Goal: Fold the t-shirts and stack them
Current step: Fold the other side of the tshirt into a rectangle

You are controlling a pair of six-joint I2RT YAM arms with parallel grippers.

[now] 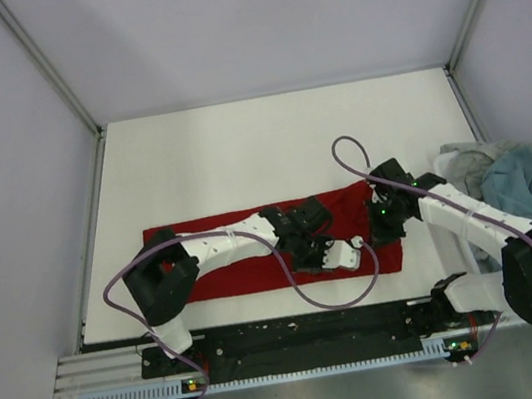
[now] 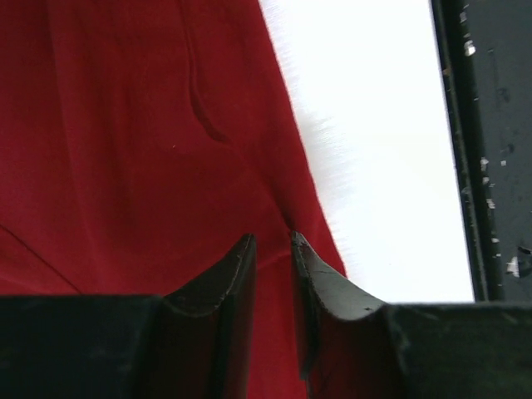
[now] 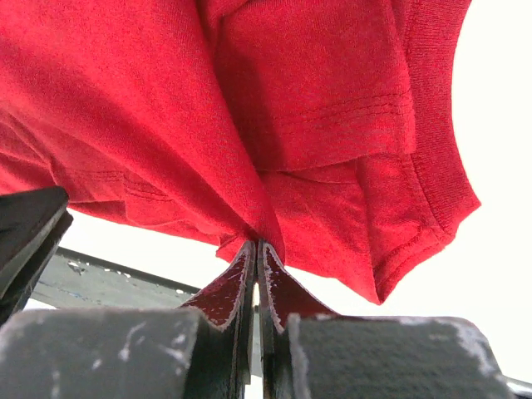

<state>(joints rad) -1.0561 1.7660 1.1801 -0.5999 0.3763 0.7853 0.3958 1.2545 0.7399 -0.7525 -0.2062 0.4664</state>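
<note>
T-shirt (image 3: 316,108), red, tight in right pincer (image 3: 256,249); left pincer (image 2: 273,241) barely apart, hold unclear.

Red t-shirt (image 1: 243,276) folded strip; teal (image 1: 518,182), grey (image 1: 463,162) heaped.

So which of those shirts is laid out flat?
The red t-shirt, spread out in a long band; the grey t-shirt and teal t-shirt lie crumpled together at the far right.

The white table (image 1: 268,148) carries one shirt. A red t-shirt (image 1: 243,276) lies stretched in a long band across it near the front edge, from left of centre to right of centre. In a bin at the far right, a light grey t-shirt (image 1: 463,163) and a teal-blue t-shirt (image 1: 516,180) lie crumpled together, touching.
</note>
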